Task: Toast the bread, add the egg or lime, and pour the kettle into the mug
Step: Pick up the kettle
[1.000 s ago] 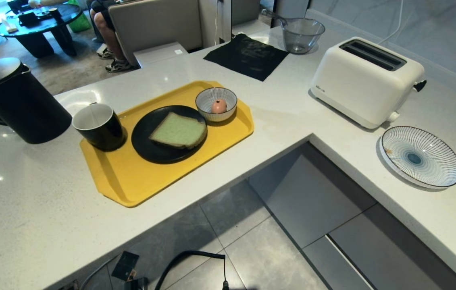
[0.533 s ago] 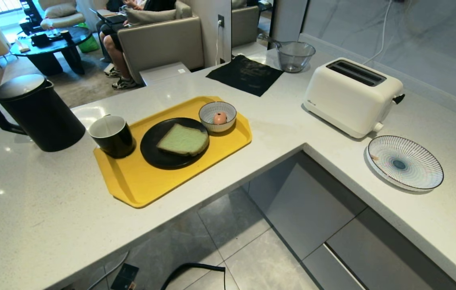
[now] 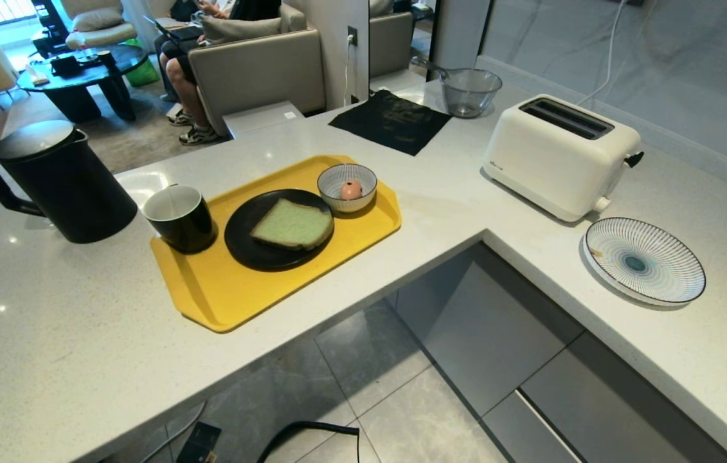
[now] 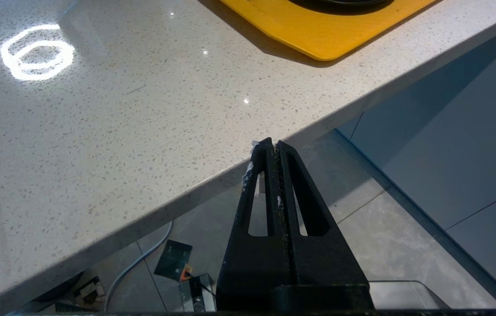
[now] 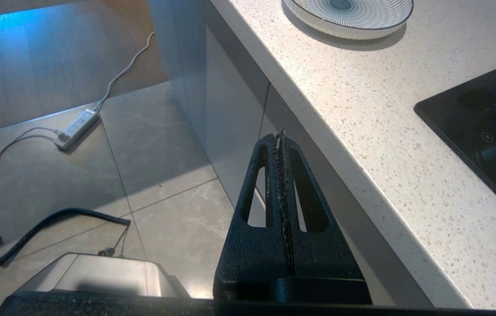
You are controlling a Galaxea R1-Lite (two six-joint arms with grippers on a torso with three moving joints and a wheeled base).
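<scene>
A pale green slice of bread [image 3: 292, 225] lies on a black plate [image 3: 244, 247] on the yellow tray [image 3: 222, 296]. The pinkish egg [image 3: 351, 190] sits in a small striped bowl [image 3: 332, 177] on the tray's far end. The black mug [image 3: 180, 218] stands on the tray's left corner, with the tall black kettle [image 3: 61, 183] beside it. No lime shows. The white toaster [image 3: 559, 154] stands at the right. Neither arm appears in the head view. My left gripper [image 4: 272, 142] is shut and empty below the counter edge. My right gripper [image 5: 281, 135] is shut and empty beside the right counter.
A striped plate [image 3: 645, 260] lies right of the toaster. A black cloth [image 3: 389, 119] and a glass bowl [image 3: 470, 90] sit at the back. A black hob [image 5: 484, 127] is set into the right counter. Cables lie on the floor; a person sits on a sofa behind.
The whole head view has shifted: the camera tilted up, showing more of the room behind. Nothing on the counter has moved, and both grippers stay parked.
</scene>
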